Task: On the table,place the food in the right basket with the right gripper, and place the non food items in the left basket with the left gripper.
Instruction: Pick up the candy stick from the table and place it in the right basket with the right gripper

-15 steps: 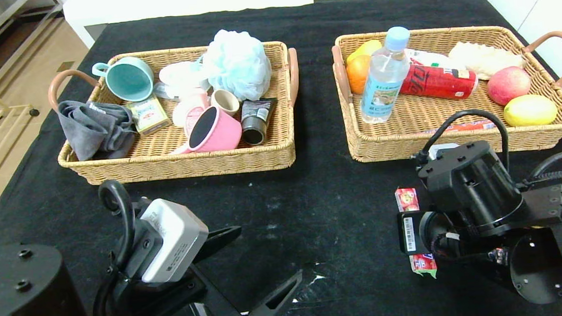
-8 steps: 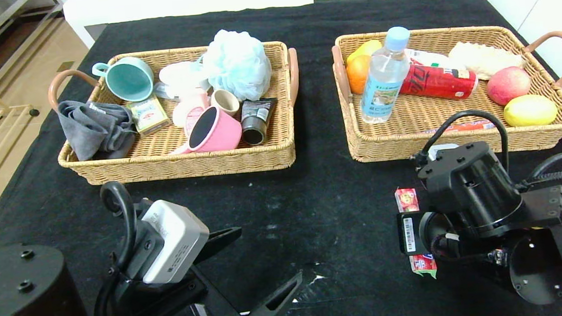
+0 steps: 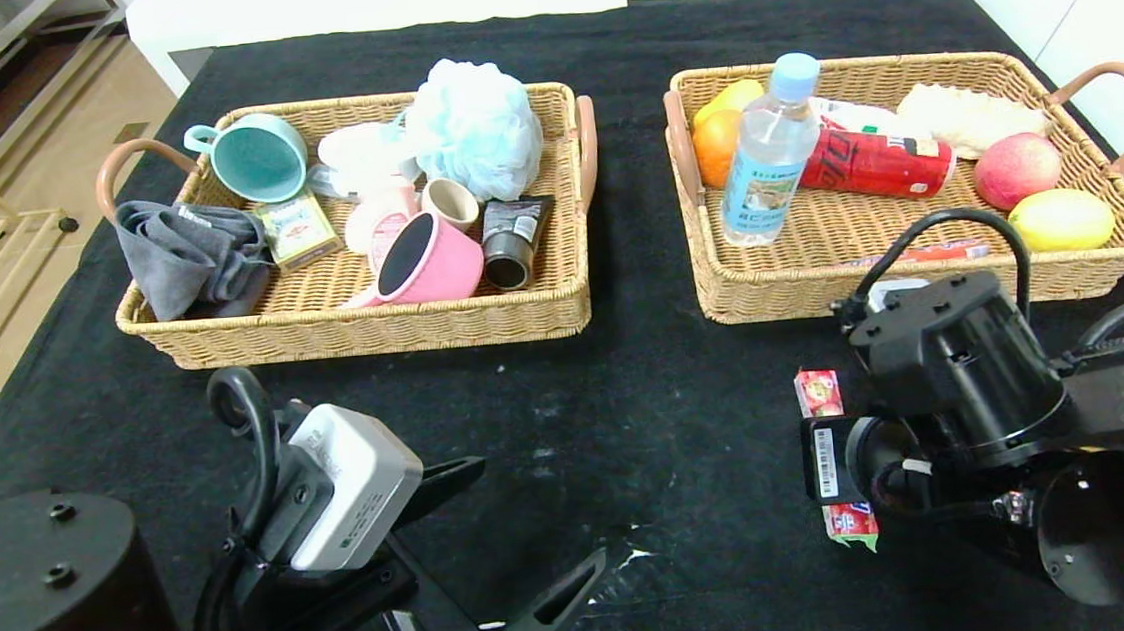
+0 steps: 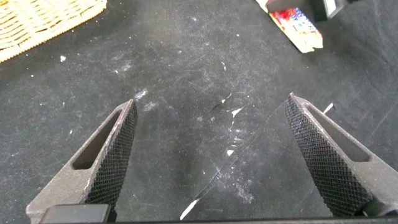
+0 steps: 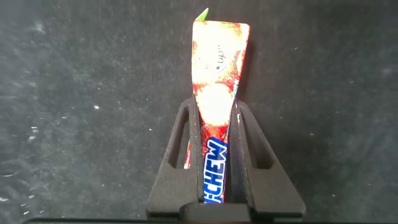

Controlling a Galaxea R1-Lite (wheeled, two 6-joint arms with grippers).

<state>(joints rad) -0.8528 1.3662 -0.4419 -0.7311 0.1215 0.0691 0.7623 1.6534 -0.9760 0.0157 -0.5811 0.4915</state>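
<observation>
Red candy stick (image 5: 214, 134) is pinched between the right gripper's (image 5: 214, 155) fingers, over the table (image 3: 631, 430) at 6 o'clock of the right basket (image 3: 920, 277). Left gripper (image 4: 211, 155) hovers low at 6 o'clock of the left basket (image 3: 362, 326), fingers spread wide, holding nothing.

- The Hi-Chew candy stick (image 3: 838, 464) shows only its two ends in the head view; the right gripper's (image 5: 214, 134) wrist covers its middle.
- In the right wrist view its lower end runs under the gripper body, out of sight.
- The orange sausage stick (image 3: 923, 253) is partly behind the right basket's (image 3: 771, 294) front wall and a cable.
- The pink squeeze bottle (image 3: 376, 220) is largely hidden by the pink saucepan (image 3: 425, 259).
- The left gripper's (image 4: 214, 152) finger bases are cut off by the left wrist view's edge.
- The white thing behind the cola can is probably a wrapper; too little shows.
</observation>
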